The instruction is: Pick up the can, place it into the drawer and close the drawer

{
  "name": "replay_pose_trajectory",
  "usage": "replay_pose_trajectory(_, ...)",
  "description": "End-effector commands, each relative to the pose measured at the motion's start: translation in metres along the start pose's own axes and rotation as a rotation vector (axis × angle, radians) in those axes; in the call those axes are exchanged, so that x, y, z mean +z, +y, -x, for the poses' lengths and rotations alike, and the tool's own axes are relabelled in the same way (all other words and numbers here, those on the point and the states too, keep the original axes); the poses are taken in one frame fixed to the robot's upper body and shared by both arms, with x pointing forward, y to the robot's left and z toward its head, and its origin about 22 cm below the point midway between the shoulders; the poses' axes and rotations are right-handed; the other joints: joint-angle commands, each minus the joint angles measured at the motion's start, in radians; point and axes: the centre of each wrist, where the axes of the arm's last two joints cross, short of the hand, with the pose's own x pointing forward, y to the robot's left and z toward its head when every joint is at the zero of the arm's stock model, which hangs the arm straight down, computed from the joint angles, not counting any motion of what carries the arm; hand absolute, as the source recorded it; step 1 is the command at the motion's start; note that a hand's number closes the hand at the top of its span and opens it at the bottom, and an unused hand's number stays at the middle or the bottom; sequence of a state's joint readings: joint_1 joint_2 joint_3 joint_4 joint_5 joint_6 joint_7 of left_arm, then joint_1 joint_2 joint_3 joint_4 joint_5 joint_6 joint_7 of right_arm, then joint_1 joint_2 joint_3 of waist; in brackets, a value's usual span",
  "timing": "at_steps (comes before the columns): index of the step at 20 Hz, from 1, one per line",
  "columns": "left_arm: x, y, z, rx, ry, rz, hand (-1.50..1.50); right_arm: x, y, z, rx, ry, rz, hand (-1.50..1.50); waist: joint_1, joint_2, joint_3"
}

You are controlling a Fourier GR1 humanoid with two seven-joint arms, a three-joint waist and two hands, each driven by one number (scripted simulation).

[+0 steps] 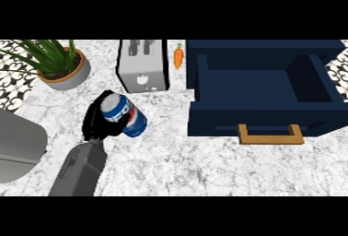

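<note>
The left hand (97, 120) is curled round the can (126, 115), which leans against its right side above the counter (204, 166). The open drawer (262, 87) sits well to the right. Farther back stand a toaster (142, 64) and a carrot (179, 56).

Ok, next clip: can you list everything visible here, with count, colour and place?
can: one, blue, red and white, left of centre, held tilted
drawer: one, dark blue, right side, open
handle: one, tan, on the drawer's front
toaster: one, silver-grey, top centre
carrot: one, orange, between toaster and drawer
potted plant: one, green leaves in a grey pot with a tan rim, top left
grey object: one, left edge, cut off, cannot identify
counter: one, white-grey marble, under everything
forearm: one, grey, from lower left
left hand: one, black, curled round the can
</note>
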State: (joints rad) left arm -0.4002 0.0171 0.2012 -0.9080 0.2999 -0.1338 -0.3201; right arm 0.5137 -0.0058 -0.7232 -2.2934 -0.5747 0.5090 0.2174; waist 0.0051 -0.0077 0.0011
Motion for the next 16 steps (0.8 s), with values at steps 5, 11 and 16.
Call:
replay_pose_trajectory(5,-0.008,-0.058,-0.069,-0.063,-0.058,0.032,1.5,-0.003,0.006,0.0,0.003,0.008,-0.001,-1.5,-0.005,0.004,0.0)
replay_pose_trajectory(11,-0.008,-0.089,-0.11,-0.094,-0.078,0.064,1.5,-0.012,0.012,0.002,-0.021,0.009,0.029,-1.5,-0.005,0.005,-0.001)
replay_pose_trajectory(16,-0.031,-0.137,-0.133,-0.112,-0.107,0.049,1.5,-0.018,0.012,0.006,-0.023,-0.015,0.01,-1.5,-0.012,0.007,-0.001)
